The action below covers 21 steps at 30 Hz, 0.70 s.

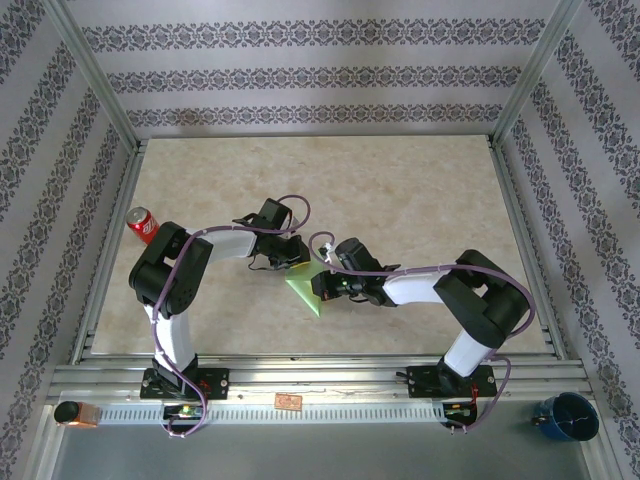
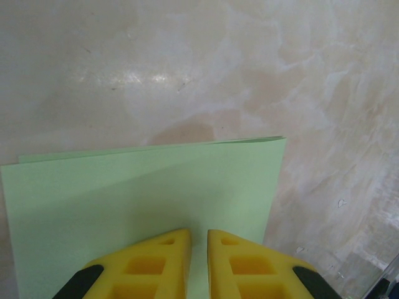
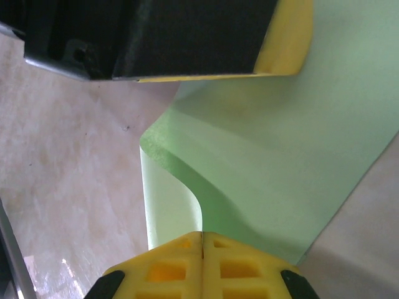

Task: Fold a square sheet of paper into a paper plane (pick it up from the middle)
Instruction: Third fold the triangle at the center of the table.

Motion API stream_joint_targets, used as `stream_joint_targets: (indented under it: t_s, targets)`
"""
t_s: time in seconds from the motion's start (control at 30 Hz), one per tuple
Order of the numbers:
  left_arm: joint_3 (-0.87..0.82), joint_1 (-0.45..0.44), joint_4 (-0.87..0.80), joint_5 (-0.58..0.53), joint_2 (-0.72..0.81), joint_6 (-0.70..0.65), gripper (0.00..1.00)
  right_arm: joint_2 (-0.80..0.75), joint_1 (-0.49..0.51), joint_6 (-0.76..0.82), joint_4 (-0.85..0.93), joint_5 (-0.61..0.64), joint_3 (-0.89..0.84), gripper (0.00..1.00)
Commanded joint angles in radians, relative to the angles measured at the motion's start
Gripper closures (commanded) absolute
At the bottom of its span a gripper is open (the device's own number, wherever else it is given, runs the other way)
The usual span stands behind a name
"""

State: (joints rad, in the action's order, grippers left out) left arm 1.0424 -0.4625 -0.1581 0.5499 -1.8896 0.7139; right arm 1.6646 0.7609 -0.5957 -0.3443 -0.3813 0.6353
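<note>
Folding is part done. The paper (image 1: pixel 303 292) is bent over on itself into a small pointed shape, not yet a plane. It lies on the table (image 1: pixel 400 190), well to the right of the red can (image 1: pixel 143 225) and closer to the arm bases than the can is.

The left gripper (image 2: pixel 198 249) is between the can and the paper. Its jaws are almost together, with a thin slit. It sits on the paper (image 2: pixel 143 199), but I cannot tell if it pinches or just presses. The right gripper (image 3: pixel 202 249) is on the side of the paper away from the can. Its jaws are tight together. A curled flap of paper (image 3: pixel 280 156) runs up into them, so I think they pinch that flap.

I think this step is pulling a flap over to make a crease. Next, the edges must line up, and then the fold needs a flat press while the sheet is held so it cannot slide.

From above, the arms cover much of the paper, so I cannot count the folds.
</note>
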Motion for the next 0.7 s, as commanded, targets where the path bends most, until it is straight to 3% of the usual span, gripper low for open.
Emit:
stream_joint_targets:
  t_s: [0.0, 0.67]
  targets:
    - [-0.033, 0.006, -0.043, -0.022, -0.001, -0.017, 0.83, 0.024, -0.014, 0.023, 0.026, 0.021, 0.028, 1.00]
    - [-0.035, 0.006, -0.040, -0.019, 0.020, -0.008, 0.83, 0.041, -0.015, 0.047, 0.068, 0.041, 0.046, 1.00]
